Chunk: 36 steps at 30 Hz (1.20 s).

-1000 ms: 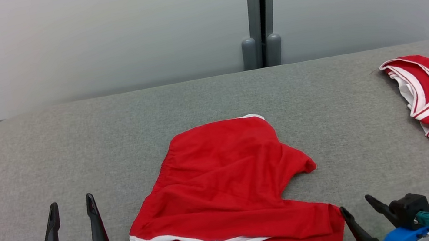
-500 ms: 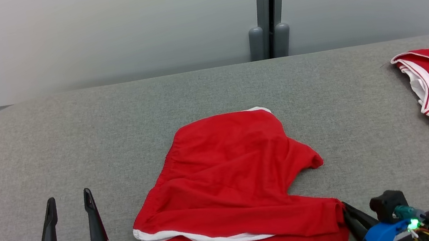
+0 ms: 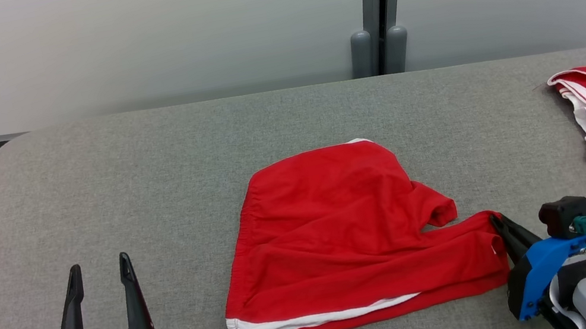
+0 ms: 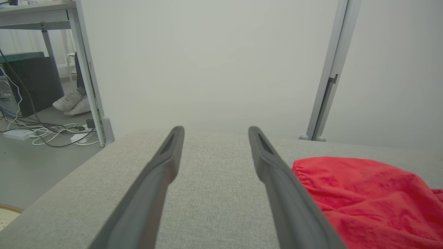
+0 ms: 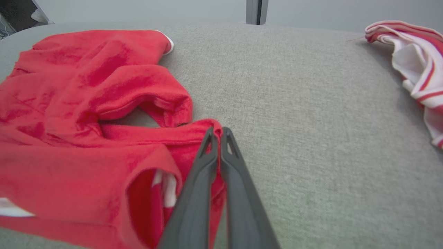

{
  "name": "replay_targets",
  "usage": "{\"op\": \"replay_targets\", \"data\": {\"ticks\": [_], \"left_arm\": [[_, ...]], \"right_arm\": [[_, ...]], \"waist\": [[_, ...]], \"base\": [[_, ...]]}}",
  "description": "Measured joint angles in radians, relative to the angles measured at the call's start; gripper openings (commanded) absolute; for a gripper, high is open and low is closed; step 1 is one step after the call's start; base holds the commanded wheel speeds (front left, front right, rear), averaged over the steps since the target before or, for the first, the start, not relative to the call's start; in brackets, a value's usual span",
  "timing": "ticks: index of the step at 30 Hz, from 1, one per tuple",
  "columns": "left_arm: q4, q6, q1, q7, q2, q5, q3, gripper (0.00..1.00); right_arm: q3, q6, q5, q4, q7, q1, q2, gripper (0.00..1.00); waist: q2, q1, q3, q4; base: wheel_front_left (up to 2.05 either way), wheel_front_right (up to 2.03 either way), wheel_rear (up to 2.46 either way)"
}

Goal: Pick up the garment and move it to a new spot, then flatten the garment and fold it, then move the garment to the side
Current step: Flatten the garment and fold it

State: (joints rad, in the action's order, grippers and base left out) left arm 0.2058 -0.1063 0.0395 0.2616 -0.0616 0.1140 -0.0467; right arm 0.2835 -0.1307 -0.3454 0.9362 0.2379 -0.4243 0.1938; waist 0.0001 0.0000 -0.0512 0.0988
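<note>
1. Grey padded table (image 3: 146,154); red shorts (image 3: 340,228) lie crumpled mid-table.
2. right gripper (image 3: 497,222) pinched shut on the shorts' right leg hem; left gripper (image 3: 98,265) wide open, empty.
3. Lift slowly and check the hem doesn't slip before moving.

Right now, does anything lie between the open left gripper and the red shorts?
Nothing visible does: bare grey table lies between the left gripper and the shorts. The right gripper is shut on their right corner.

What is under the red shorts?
The grey table is under the shorts, showing all around them. The part right beneath is covered by cloth, so anything else there is hidden.
</note>
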Motion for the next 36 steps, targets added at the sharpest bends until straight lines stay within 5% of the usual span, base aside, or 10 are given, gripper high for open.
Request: {"op": "replay_targets", "data": {"ticks": [1, 8, 15, 26, 36], "left_arm": [[0.001, 0.0, 0.0, 0.0, 0.001, 0.0, 0.0, 1.0], [0.002, 0.0, -0.001, 0.0, 0.004, -0.001, -0.007, 1.0], [-0.003, 0.0, -0.01, 0.0, 0.006, -0.001, -0.012, 1.0], [-0.007, -0.002, -0.026, 0.0, 0.008, -0.004, -0.015, 1.0], [-0.003, -0.007, -0.022, 0.0, 0.009, -0.009, -0.008, 1.0]], "right_arm": [[0.002, 0.0, -0.002, 0.014, 0.002, -0.007, 0.0, 0.99], [-0.013, 0.0, -0.011, 0.026, 0.021, -0.038, 0.016, 1.0], [-0.048, 0.0, 0.011, -0.165, 0.024, 0.047, 0.048, 1.0], [0.05, 0.0, 0.028, -0.413, 0.003, 0.246, 0.07, 1.0], [0.097, 0.0, 0.026, -0.471, -0.061, 0.265, 0.073, 1.0]], "waist": [[0.0, 0.0, 0.0, 0.001], [0.0, 0.0, 0.003, -0.006], [0.0, 0.0, 0.014, -0.027], [0.0, 0.0, 0.023, -0.056], [0.0, 0.0, 0.017, -0.05]], "base": [[0.0, 0.0, 0.0], [0.0, 0.0, 0.0], [0.0, 0.0, 0.0], [0.0, 0.0, 0.0], [0.0, 0.0, 0.0]]}}
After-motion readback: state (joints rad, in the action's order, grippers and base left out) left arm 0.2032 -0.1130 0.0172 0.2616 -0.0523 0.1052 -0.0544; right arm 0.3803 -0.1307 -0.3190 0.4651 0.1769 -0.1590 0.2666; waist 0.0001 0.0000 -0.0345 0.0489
